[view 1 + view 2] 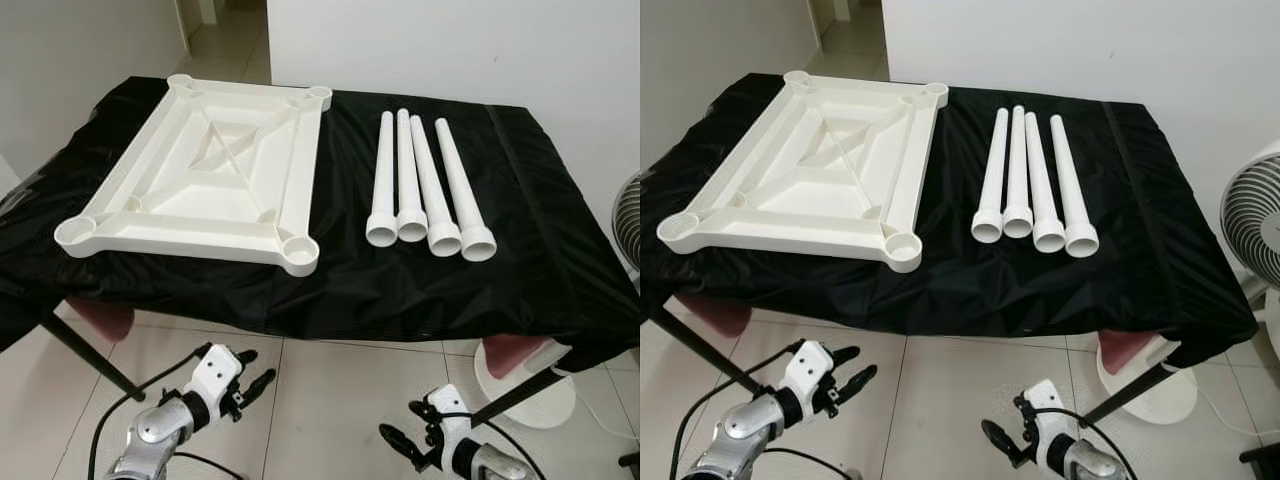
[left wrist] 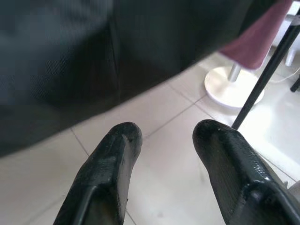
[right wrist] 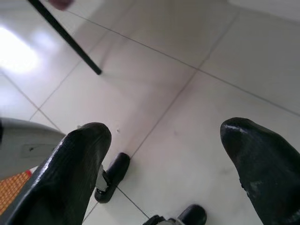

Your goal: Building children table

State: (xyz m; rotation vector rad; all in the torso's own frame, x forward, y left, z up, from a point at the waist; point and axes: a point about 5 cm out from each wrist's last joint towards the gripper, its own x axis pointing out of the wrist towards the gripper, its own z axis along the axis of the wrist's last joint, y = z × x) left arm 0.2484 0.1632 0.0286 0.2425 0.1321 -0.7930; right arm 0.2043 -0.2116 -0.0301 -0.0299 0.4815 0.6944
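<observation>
A: What is laid out for the little table?

B: A white plastic table top is laid upside down on the left of the tabletop, which is covered by a black shiny cloth. Ribs cross under it, and a round cup is found at each corner. Four white legs are laid side by side on the right, just beside each other, with their wide open ends turned to the near edge.

A: Where are the arms kept?

B: Both are held low, near the tiled floor, in front of the near edge. The left end effector is seen spread open, with nothing held. The right end effector is spread wide too, and nothing is held by it.

A: What should be done first?

B: Nothing looks built yet, so a leg should probably be picked up first. The legs are smooth, round and long, so they may be rolled away by a small push. A leg should be pinched near its middle, so it is kept level. Then it should be stood up straight over a corner cup and pushed down.

A: Which cup is best?

B: The near right cup is closest to the legs, so it could be filled first.
</observation>
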